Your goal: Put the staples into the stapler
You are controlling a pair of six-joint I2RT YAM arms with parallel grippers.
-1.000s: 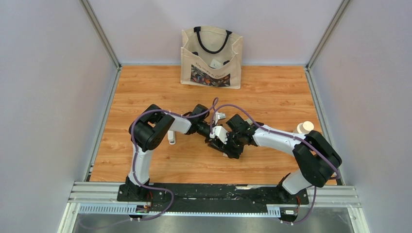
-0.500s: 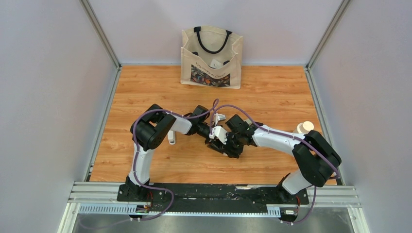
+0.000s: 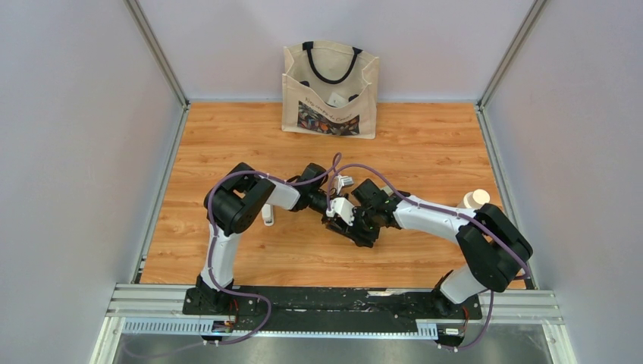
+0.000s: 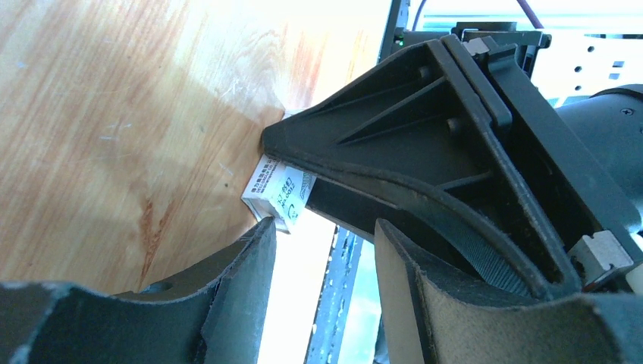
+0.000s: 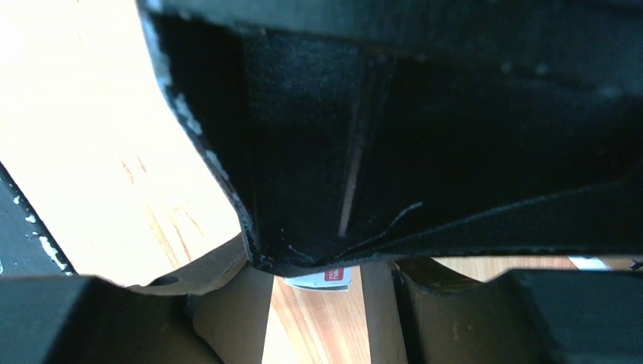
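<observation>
Staples escape me: I cannot pick out the grey strip in any view, nor tell which thing is the stapler. Both arms meet low over the middle of the wooden table (image 3: 227, 136); the left gripper (image 4: 322, 227) and the right gripper (image 5: 324, 262) sit nose to nose there, overlapping when seen from above. From the left wrist, my left fingers (image 4: 227, 288) stand apart with a bright gap and nothing between them; a black ribbed finger of the right gripper crosses just past their tips; a small white printed box (image 4: 277, 193) lies on the wood just beside one fingertip. From the right wrist, the fingers (image 5: 220, 296) are parted too, with wood showing between them; a black mass fills the view at their tips, so I cannot tell whether they pinch it. A small white object (image 3: 267, 216) lies by the left arm; a tote bag (image 3: 330, 89) stands against the back wall; a pale round thing (image 3: 476, 199) sits near the right edge.
</observation>
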